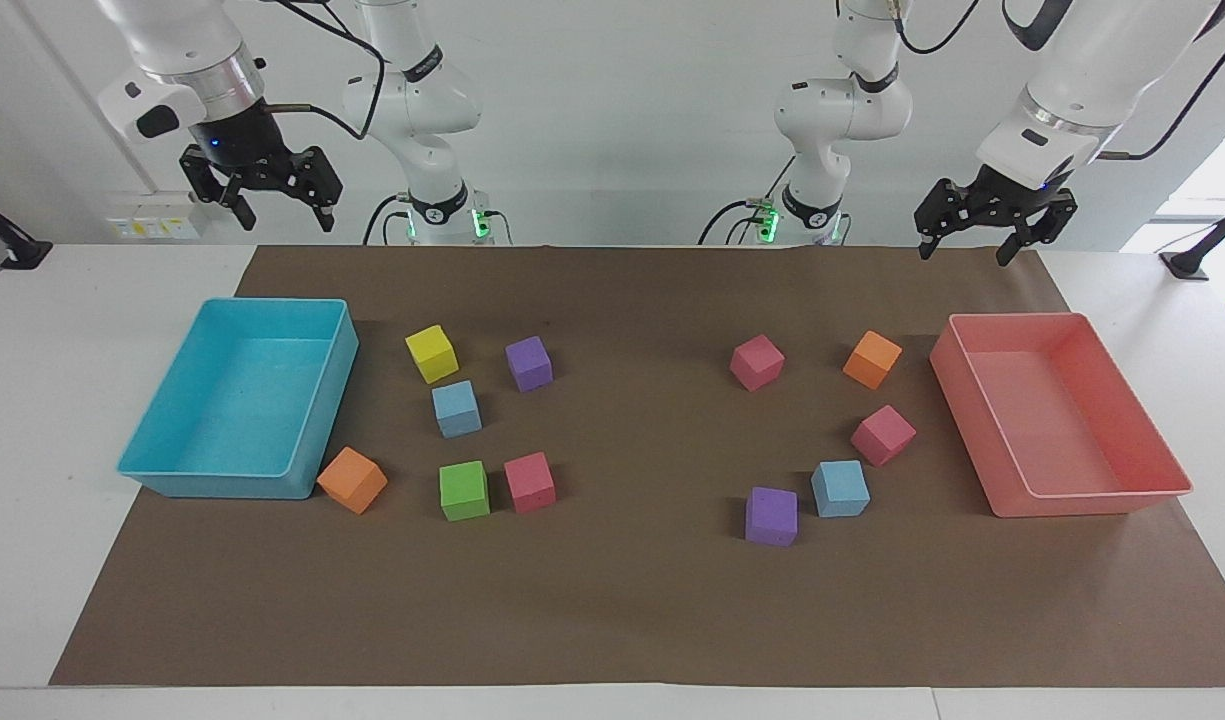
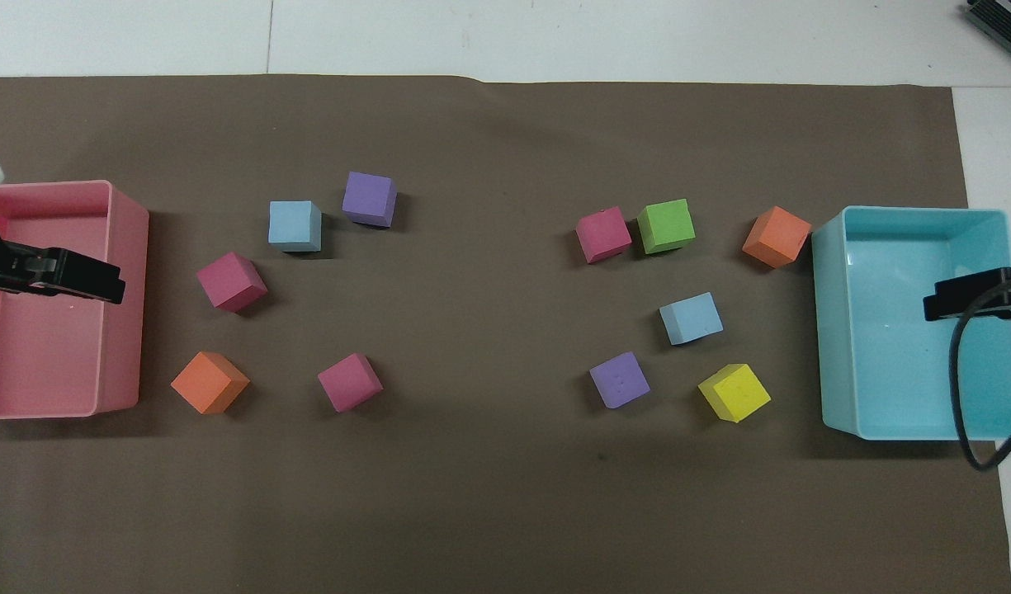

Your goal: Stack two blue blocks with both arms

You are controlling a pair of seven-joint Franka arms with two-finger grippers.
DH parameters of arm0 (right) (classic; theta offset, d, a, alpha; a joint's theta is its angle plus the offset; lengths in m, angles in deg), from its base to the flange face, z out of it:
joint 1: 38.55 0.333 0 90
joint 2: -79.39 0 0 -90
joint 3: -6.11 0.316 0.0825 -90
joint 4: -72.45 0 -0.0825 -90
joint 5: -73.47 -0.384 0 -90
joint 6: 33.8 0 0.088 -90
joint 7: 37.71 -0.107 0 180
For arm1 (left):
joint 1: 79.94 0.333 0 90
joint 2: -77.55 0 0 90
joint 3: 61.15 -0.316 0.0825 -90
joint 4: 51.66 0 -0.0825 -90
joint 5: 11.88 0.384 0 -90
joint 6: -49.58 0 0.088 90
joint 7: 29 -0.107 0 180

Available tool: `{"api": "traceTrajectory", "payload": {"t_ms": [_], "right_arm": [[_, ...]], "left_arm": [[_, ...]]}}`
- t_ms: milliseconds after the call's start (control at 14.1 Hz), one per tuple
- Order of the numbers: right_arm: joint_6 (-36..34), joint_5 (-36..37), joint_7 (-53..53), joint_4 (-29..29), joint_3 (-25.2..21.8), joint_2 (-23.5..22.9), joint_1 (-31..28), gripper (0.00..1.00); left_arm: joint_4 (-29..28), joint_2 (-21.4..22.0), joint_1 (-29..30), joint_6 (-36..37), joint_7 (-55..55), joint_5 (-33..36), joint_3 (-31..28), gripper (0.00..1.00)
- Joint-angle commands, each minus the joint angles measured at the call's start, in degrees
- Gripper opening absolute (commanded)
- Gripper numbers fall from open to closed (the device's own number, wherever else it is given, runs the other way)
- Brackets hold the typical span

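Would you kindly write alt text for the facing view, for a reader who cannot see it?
Two blue blocks sit apart among other coloured cubes on a brown mat, between a turquoise tray and a pink tray. The left gripper and right gripper hang open, high above the table's robot end.

From my overhead feed the left gripper (image 2: 101,285) shows only one black finger; the rest runs off the picture's edge. The right gripper (image 2: 967,295) is clipped likewise, trailing a cable. The pink tray (image 2: 129,247) loses one end to the edge. Both arms' upper links leave the facing view.
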Motion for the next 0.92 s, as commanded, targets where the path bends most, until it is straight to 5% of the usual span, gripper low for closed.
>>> {"api": "traceTrajectory", "payload": {"t_ms": [0, 853], "right_arm": [[0.7, 0.4, 1.0, 0.8, 0.4, 1.0, -0.8, 1.0], [0.5, -0.3, 1.3, 0.8, 0.5, 0.9, -0.6, 1.0]], "left_arm": [[0.8, 0.2, 0.4, 0.9, -0.5, -0.4, 0.4, 1.0], [0.6, 0.3, 1.0, 1.0, -0.2, -0.4, 0.4, 1.0]]}}
